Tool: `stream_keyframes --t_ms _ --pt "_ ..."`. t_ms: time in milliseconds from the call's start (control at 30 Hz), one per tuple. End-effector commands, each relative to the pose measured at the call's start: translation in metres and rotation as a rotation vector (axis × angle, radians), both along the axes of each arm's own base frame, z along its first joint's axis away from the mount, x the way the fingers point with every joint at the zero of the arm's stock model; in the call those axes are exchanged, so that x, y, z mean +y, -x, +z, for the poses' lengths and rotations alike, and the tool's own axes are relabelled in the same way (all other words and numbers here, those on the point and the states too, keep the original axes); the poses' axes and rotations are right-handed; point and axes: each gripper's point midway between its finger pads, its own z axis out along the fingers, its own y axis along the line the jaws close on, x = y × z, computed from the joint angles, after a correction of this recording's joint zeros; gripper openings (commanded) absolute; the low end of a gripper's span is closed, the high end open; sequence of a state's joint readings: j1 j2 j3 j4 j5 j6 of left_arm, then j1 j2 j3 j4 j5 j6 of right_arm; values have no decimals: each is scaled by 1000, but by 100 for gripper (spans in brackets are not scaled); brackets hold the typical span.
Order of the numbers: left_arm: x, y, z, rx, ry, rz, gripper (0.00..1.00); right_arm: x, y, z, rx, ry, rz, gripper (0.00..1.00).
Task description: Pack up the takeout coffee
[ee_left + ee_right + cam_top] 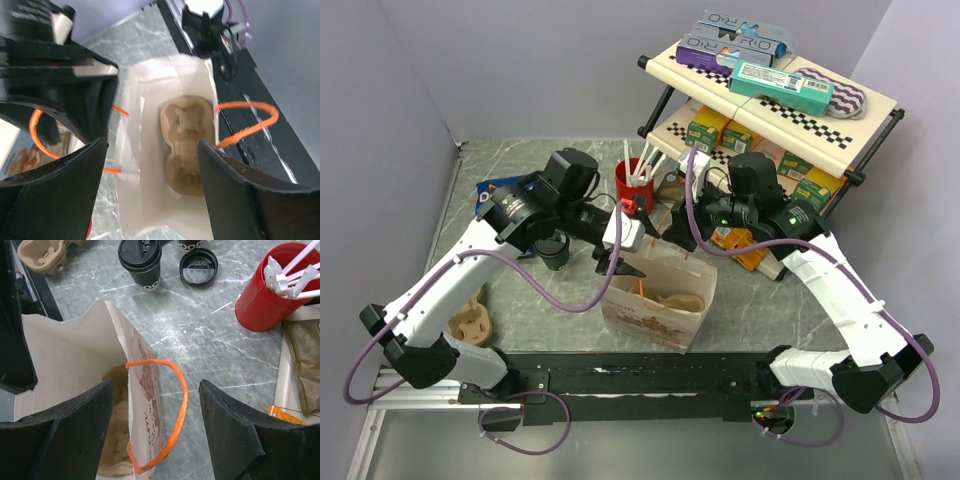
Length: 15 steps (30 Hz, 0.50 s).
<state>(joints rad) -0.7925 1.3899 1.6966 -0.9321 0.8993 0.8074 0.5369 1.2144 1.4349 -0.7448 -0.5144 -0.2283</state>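
Over the paper bag [655, 300], which holds 1 cup carrier [187, 145], the left gripper [151, 145] and right gripper [156, 385] both hang with jaws apart, clasping nothing. Beyond the bag's left side, the lidded takeout coffee [140, 262] stands upright on the table [210, 340].

The left arm [460, 265] partly hides the takeout coffee [553, 258]; the paper bag [640, 320] half hides a cardboard carrier [672, 299].

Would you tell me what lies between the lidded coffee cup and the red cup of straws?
A loose black lid lies flat on the table there, nearer the takeout coffee than the red cup; the right wrist view shows it.
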Motion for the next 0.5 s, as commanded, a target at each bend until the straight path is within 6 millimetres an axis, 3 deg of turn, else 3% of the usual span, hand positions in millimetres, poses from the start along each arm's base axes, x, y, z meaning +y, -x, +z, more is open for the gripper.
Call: stream_keyframes --t_ms 0,100,167,300,467 --pt "23 8 -12 -50 -91 0 80 1 -2 8 -12 -35 -6 75" --pt "41 3 -23 -118 -128 75 90 -2 -3 9 -24 -34 -13 75" --pt "50 11 -23 -140 -104 71 96 -3 -3 8 -26 -29 -10 75" --pt "39 25 -15 -91 -53 25 98 -7 -1 4 -22 -16 -11 77" --pt "13 16 7 -26 40 61 99 -18 11 3 -32 3 -20 81"
